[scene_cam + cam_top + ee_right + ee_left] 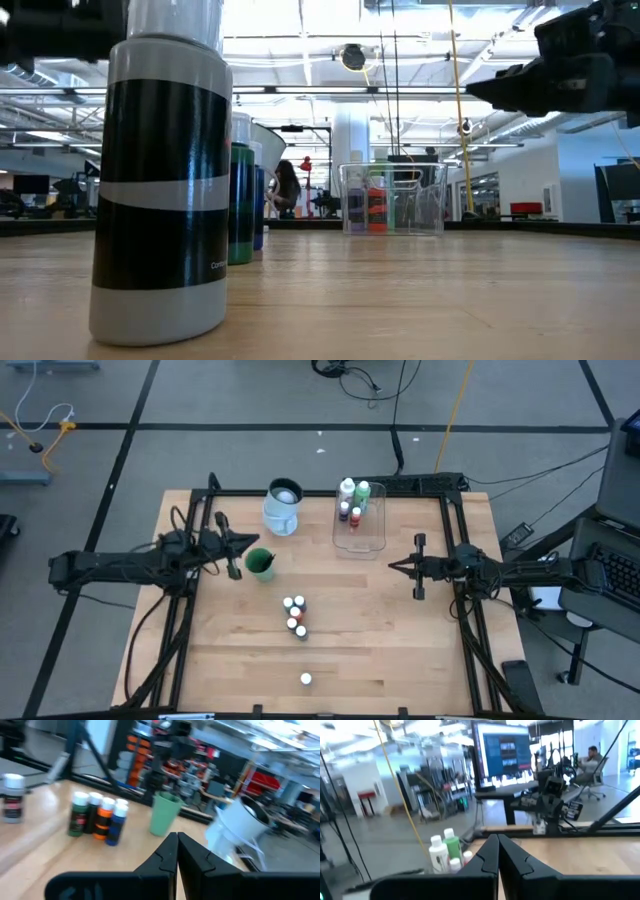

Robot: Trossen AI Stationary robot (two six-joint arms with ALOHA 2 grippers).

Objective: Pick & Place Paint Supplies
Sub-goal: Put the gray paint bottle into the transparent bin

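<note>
Surface (400, 640) carrying tray (360, 538) as landmark. Left pincer (232, 550) hovering well left of tray, closed, empty. Right pincer (417, 567) just right, closed, empty. Tall bottles (354, 492) standing in tray; small bottles (295, 616) clustering nearer front.

Table: my wooden table top (360, 650), light planks, black frame along the sides.
Tray: clear plastic tray (362, 532) near the far edge.
Cup: green cup (259, 563) at my left.
Pitcher: light blue-white pitcher (283, 506), beside the tray.
</note>
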